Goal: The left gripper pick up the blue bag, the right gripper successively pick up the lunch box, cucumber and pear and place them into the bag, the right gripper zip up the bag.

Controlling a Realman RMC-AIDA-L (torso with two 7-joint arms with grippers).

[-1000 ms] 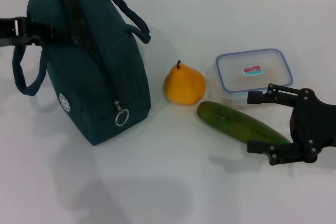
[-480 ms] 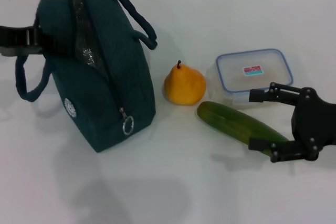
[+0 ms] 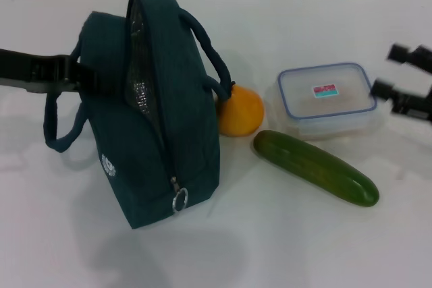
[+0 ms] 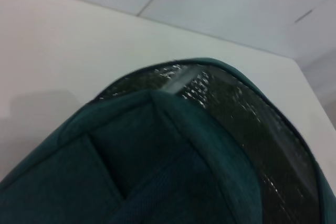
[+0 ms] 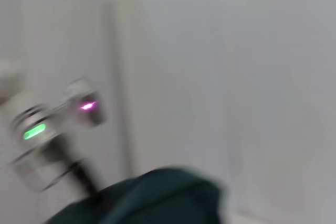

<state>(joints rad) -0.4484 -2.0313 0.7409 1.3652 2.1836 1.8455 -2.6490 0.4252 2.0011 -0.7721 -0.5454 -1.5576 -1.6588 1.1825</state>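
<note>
The blue bag (image 3: 152, 109) stands upright on the left half of the white tabletop (image 3: 270, 247), its zip partly open so the foil lining shows, zip ring toward the near edge. Nearest on the right lies the cucumber (image 3: 314, 167), slanting. Behind it sit the pear (image 3: 241, 110), touching the bag, and the lunch box (image 3: 327, 98). The left gripper (image 3: 71, 75) grips the bag's far-left side. The right gripper (image 3: 407, 79), fingers apart and empty, hovers at the right edge.

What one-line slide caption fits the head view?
Left gripper holds the dark teal fabric bag beside an orange-yellow pear, clear blue-rimmed lunch box and dark green cucumber.
</note>
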